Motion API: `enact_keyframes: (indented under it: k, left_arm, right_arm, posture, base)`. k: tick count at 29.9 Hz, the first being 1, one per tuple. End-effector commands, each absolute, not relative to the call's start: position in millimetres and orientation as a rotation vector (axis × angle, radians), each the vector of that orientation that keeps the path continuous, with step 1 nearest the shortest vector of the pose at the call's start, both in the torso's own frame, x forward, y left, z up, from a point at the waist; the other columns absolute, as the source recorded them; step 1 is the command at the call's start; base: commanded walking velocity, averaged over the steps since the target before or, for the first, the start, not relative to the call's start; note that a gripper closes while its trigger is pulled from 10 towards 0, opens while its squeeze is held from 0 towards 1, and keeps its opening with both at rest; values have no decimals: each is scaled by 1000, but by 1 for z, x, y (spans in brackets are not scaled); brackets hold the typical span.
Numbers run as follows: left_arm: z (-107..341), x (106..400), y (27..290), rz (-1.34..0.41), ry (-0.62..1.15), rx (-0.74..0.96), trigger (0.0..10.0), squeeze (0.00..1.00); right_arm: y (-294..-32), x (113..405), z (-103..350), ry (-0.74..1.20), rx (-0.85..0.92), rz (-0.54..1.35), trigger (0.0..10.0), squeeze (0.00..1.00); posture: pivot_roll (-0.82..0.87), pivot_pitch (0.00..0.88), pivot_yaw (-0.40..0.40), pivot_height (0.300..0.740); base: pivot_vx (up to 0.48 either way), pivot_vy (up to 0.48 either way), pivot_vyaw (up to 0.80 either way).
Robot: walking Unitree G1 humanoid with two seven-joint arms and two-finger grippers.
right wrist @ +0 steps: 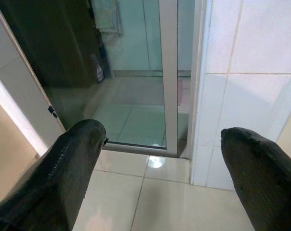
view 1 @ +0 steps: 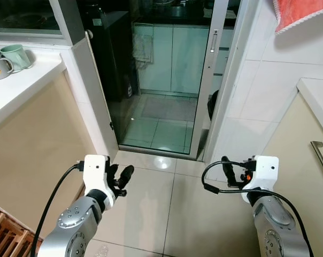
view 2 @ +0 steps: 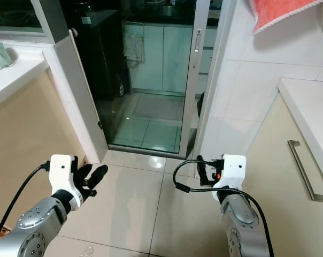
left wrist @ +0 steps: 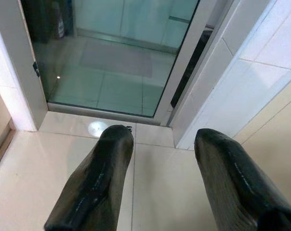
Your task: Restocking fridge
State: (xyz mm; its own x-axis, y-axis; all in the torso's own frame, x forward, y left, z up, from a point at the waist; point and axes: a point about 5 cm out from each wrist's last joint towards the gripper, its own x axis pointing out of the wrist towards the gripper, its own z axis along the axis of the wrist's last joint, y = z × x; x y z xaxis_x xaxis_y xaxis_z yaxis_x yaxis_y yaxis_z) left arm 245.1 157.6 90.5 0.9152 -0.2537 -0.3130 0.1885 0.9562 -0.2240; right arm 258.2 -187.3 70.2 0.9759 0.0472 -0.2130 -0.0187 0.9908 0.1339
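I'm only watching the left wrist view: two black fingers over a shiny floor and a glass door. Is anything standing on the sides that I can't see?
Observer: Yes, a white countertop on the robot's left carries a pale green ceramic mug.
Operator: And on the other side?
Observer: A beige cabinet with a metal bar handle stands on the right.
Operator: Is the other hand holding something?
Observer: No, the right gripper is open and empty, like the left gripper.
Operator: Anything hanging up high?
Observer: A red cloth hangs at the upper right.
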Motion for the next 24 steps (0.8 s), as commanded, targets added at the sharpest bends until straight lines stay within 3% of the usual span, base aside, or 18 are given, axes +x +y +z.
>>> enact_keyframes:
  k: [1, 5, 10, 13, 18, 24]
  left_arm:
    - [90, 281, 170, -117, 330, -152, 10000, 0]
    - [106, 277, 152, -217, 193, -141, 10000, 0]
    - [111, 276, 156, -170, 170, -134, 10000, 0]
    - [112, 280, 159, -159, 153, -123, 10000, 0]
    - [118, 257, 175, -164, 134, -34, 10000, 0]
    - [123, 249, 179, -171, 120, 17, 10000, 0]
  right_arm:
    - [-166, 279, 68, 290, 188, 73, 10000, 0]
    - [-163, 308, 91, 161, 33, 117, 10000, 0]
    - [-168, 313, 98, 134, 164, 90, 10000, 0]
    - [-167, 313, 99, 131, 153, 93, 10000, 0]
    - [-196, 288, 106, 56, 24, 24, 10000, 0]
    - [-201, 270, 90, 113, 51, 6, 10000, 0]
  posture:
    - [-66, 0, 23, 736]
    - [-53, 0, -11, 736]
    - [-49, 0, -17, 736]
    - [-58, 0, -10, 736]
    - [-60, 0, -3, 736]
    - [-50, 0, 7, 736]
  base:
    - [0, 0, 0]
    - [0, 0, 0]
    - [0, 0, 0]
    - [0, 0, 0]
    - [0, 0, 0]
    - [0, 0, 0]
